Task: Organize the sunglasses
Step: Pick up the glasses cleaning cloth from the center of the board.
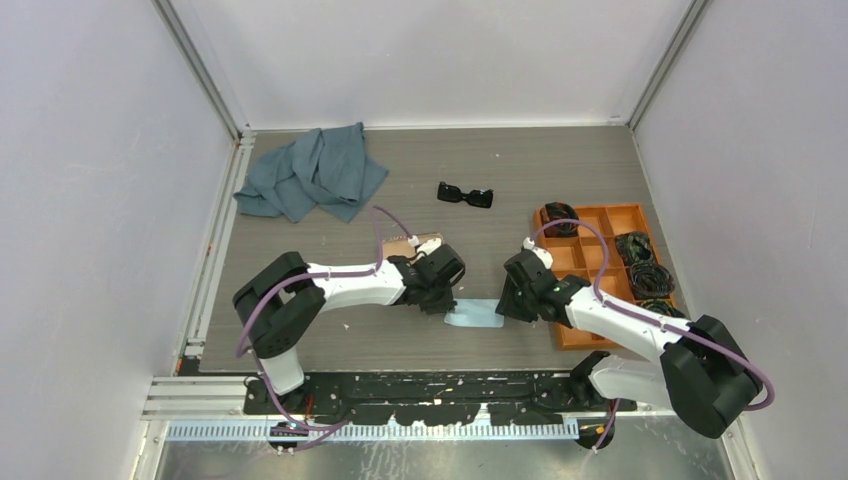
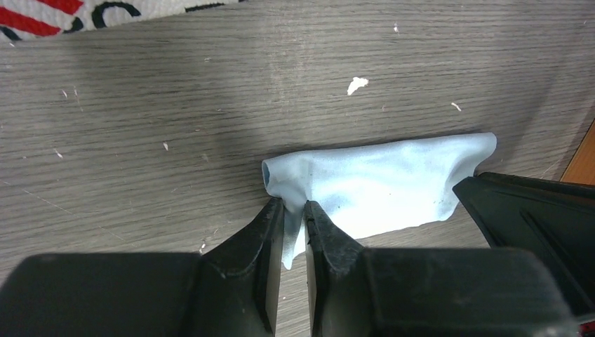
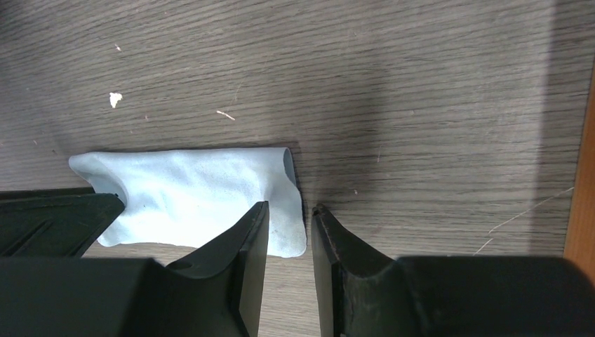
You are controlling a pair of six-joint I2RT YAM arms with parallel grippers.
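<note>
On the table (image 1: 430,150), one sunglasses (image 1: 465,194) pair

Table (image 1: 500,160): grey-brown wood-grain top, fine horizontal streaks, small pale crumbs (image 2: 357,85) scattered on it.
Back wall (image 1: 430,60), left wall (image 1: 90,200), right wall (image 1: 760,150): plain white panels, faint lilac cast, boxing table in on three sides.
Metal posts (image 1: 200,65) in both back corners, slanting outward in top view.
Metal rail (image 1: 205,290) along table's left edge.
Near edge: black plate (image 1: 430,390) flecked with pale specks, then ribbed metal strip (image 1: 370,431), then dull grey sheet (image 1: 450,462).
Light even, diffuse. Shadows soft.
</note>
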